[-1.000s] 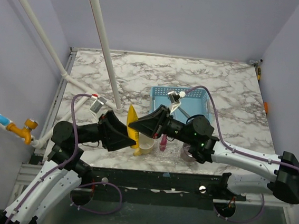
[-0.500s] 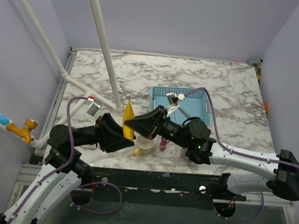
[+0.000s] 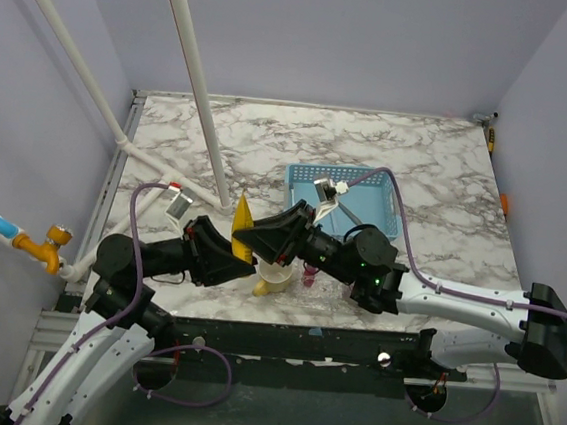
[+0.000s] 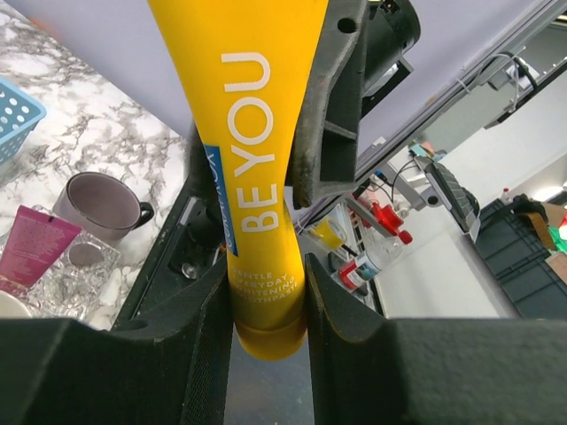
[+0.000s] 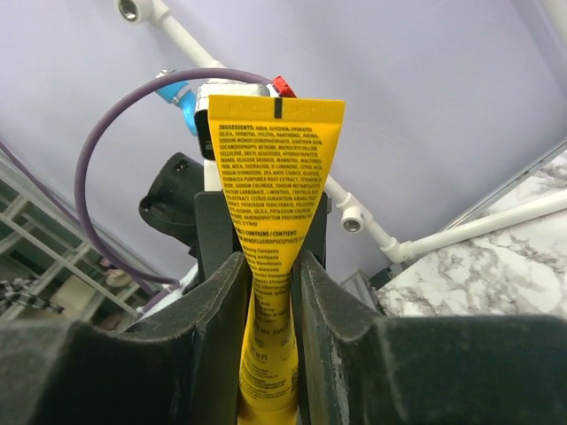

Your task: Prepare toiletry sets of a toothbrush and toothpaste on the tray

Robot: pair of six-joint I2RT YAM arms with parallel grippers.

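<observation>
Toothpaste, the yellow tube (image 3: 242,231), hangs over the counter's (image 3: 448,168) near edge, cap end pinched by the left end effector (image 4: 268,292), the right end effector (image 5: 270,292) opening farther up its length; tray (image 3: 302,179) lies behind-right.

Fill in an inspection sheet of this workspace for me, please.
Surface: marble table, no spill seen.
Job's things: yellow tube in the air between both arms; pink tube standing in a clear glass holder; blue tray behind, partly hidden by the right arm.
Clutter: yellow mug and purple mug near the front edge.
Grippers: left gripper shut on the tube's cap end; right gripper opening to release it farther up.
Cables: purple cable loops at the left wrist.
Surroundings: white pipes, lilac walls.
</observation>
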